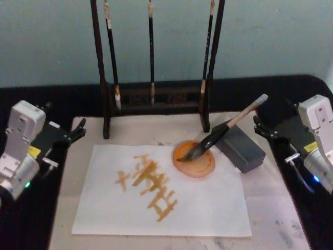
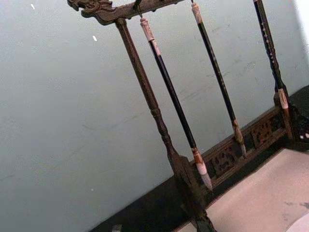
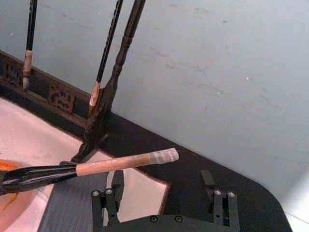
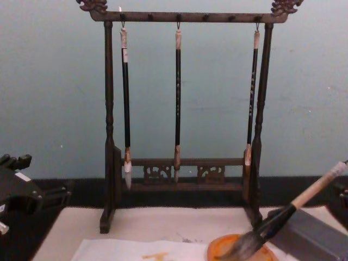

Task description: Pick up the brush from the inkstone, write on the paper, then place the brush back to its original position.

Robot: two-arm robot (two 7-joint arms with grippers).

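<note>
Brush (image 1: 223, 129) rests bristles-down in the inkstone (image 1: 202, 166), handle propped on the grey block (image 1: 244, 151), just ahead of the right hand (image 3: 161, 182), fingers spread. Left hand (image 1: 78, 131) sits parked well apart. An off-centre pinch could roll the handle off, smearing the paper (image 1: 208, 208).

Black left claw (image 1: 79, 130), white housing (image 1: 23, 125), yellow label (image 1: 34, 151)

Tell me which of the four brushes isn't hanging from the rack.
The thick tan-handled brush: it lies tilted, bristles in the orange dish, handle propped on the grey block. The three thin black brushes hang from the rack.
</note>
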